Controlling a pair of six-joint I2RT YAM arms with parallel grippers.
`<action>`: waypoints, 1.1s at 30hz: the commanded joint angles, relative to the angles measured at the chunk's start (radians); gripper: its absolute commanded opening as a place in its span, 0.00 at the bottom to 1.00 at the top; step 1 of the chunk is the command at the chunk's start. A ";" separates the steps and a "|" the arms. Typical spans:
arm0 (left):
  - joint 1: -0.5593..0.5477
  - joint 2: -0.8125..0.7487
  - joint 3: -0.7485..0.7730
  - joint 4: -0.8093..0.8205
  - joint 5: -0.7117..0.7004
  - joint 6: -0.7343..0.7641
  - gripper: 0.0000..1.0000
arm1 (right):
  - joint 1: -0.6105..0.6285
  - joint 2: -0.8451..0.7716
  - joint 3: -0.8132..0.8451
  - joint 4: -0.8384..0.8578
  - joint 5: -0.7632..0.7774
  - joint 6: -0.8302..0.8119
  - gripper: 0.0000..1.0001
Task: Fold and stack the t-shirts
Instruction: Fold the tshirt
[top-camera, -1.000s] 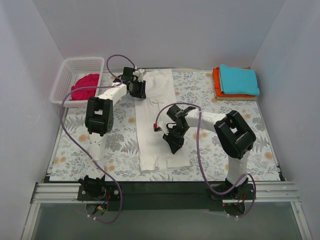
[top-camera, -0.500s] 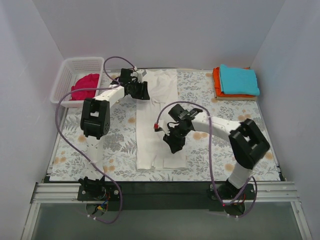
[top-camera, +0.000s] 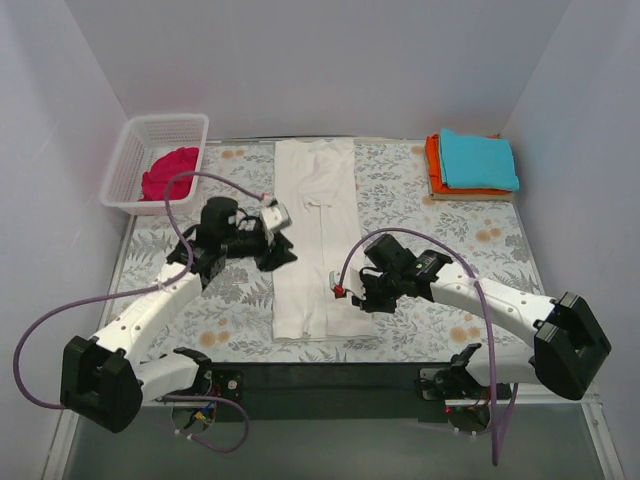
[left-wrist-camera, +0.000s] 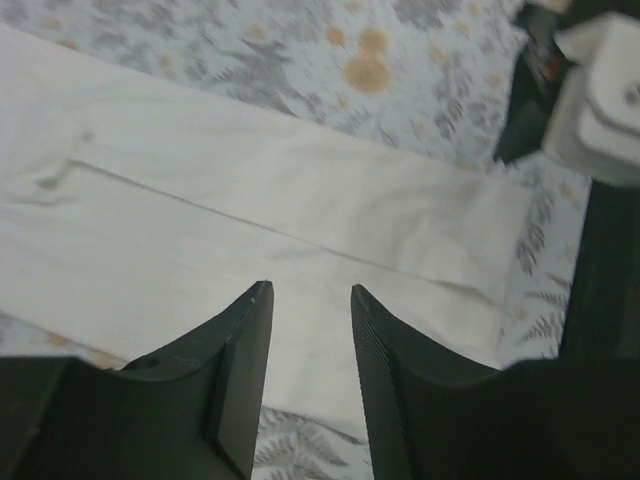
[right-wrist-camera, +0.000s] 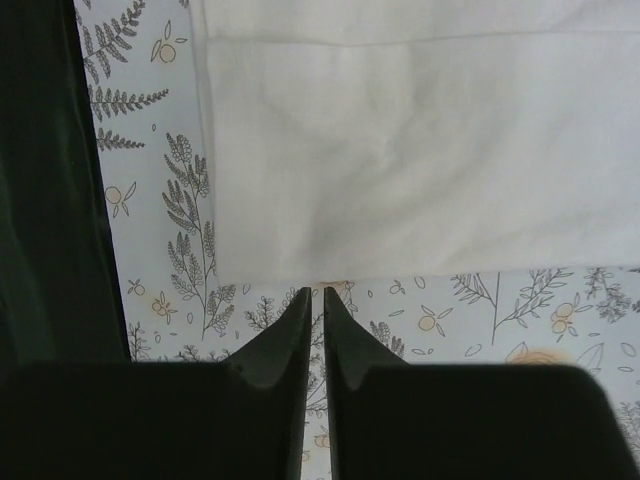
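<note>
Off-white cloth lies flat down the middle of the floral table covering (top-camera: 430, 220): the off-white t-shirt (top-camera: 315, 230), folded into a long narrow strip. The left gripper (top-camera: 280, 250) hovers just beside the strip's left edge, about halfway along it, jaws apart and empty. The right gripper (top-camera: 352, 294) sits low at the strip's right edge near its near-right corner, fingertips just off the cloth, jaws drawn to a thin slit with nothing between them. Far left of the strip, the magenta t-shirt (top-camera: 170, 172) sits crumpled in a white mesh basket (top-camera: 160, 125). Far right of it, the teal t-shirt (top-camera: 478, 160) rests folded on the orange t-shirt (top-camera: 432, 160).
</note>
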 joint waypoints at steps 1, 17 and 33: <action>-0.110 -0.053 -0.210 -0.150 -0.041 0.185 0.33 | 0.000 0.037 -0.003 0.036 0.010 0.062 0.12; -0.436 0.059 -0.374 0.064 -0.205 0.064 0.24 | 0.000 0.120 -0.063 0.102 -0.075 0.170 0.10; -0.554 -0.085 -0.397 0.025 -0.300 0.116 0.45 | 0.023 -0.028 -0.103 0.146 -0.026 0.041 0.26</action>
